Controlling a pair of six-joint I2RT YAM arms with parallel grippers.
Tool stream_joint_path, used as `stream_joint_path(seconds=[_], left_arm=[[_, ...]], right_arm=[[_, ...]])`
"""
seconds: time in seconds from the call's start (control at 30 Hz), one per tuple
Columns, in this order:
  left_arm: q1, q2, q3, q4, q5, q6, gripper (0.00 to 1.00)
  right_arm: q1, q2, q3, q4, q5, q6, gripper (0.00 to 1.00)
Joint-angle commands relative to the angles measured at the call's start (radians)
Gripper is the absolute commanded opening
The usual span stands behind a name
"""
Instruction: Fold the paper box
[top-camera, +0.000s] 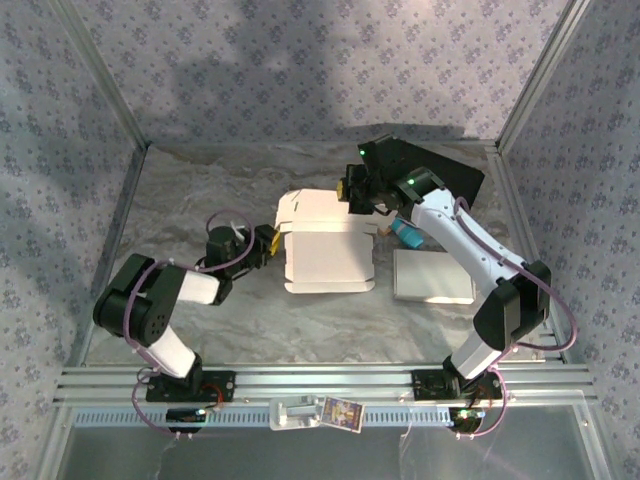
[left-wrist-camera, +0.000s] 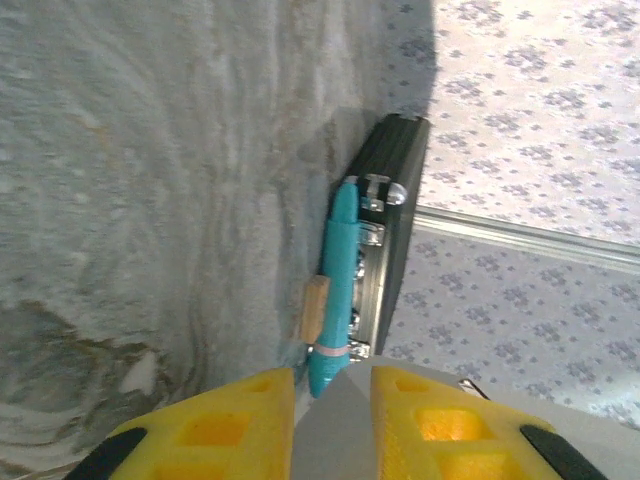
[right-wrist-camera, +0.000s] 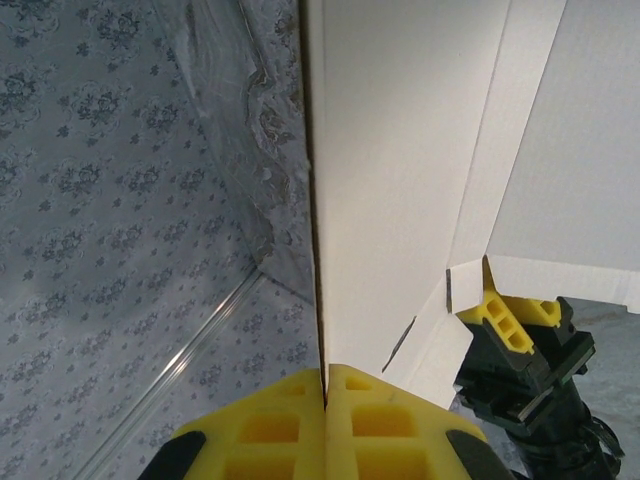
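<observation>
**A:** So, which step is in hand?

**B:** Raising the panels, by my reading. Nearest first: the left gripper sits at the left edge of the paper box, which lies mid-table with its base flat. The yellow fingers stand a little apart and pale card shows in the gap. I cannot tell whether they touch it.

**A:** Farther back?

**B:** The right gripper is pressed together on the box's far panel, pinching the card at its edge. The panel looks lifted off the table.

**A:** Next move?

**B:** Judgement only: swing that far panel along its crease while the left side is steadied. The left fingers must either clamp the side flap or clear the corner, or the tab has nowhere to go.

**A:** Edges and room?

**B:** The table is bare near and left of the box. The right is tighter: a flat white carton lies just beside the box's right edge. Beyond it a teal pen rests against a black case at the far right. I would keep any swing leftward.
</observation>
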Motion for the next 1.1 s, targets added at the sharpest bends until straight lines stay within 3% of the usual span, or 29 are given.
stream_joint_path(seconds=[0.0,0.37,0.43,0.6,0.7,0.9,1.07], left_arm=[[-0.025,-0.014,0.018,0.099,-0.005,-0.018,0.27],[-0.063,-0.071,-0.02,0.008,-0.041,0.023,0.32],[-0.057,-0.136,-0.026,-0.123,-0.05,0.06,0.37],[-0.042,-0.415,0.061,-0.887,-0.099,0.299,0.46],[-0.03,-0.536,0.098,-1.236,-0.171,0.428,0.47],[0.037,-0.739,0.045,-1.402,-0.202,0.491,0.47],[0.065,-0.779,0.071,-1.42,-0.225,0.576,0.45]], right_arm=[[-0.007,-0.003,-0.03,0.044,-0.017,0.052,0.0],[-0.005,0.024,-0.049,0.109,-0.04,0.039,0.0],[-0.003,0.026,-0.052,0.109,-0.04,0.016,0.0],[0.011,0.052,-0.066,0.163,-0.03,-0.157,0.0],[0.041,0.082,-0.098,0.28,-0.04,-0.237,0.0],[0.103,0.155,-0.108,0.417,-0.05,-0.371,0.0],[0.116,0.197,-0.114,0.446,-0.097,-0.429,0.0]])
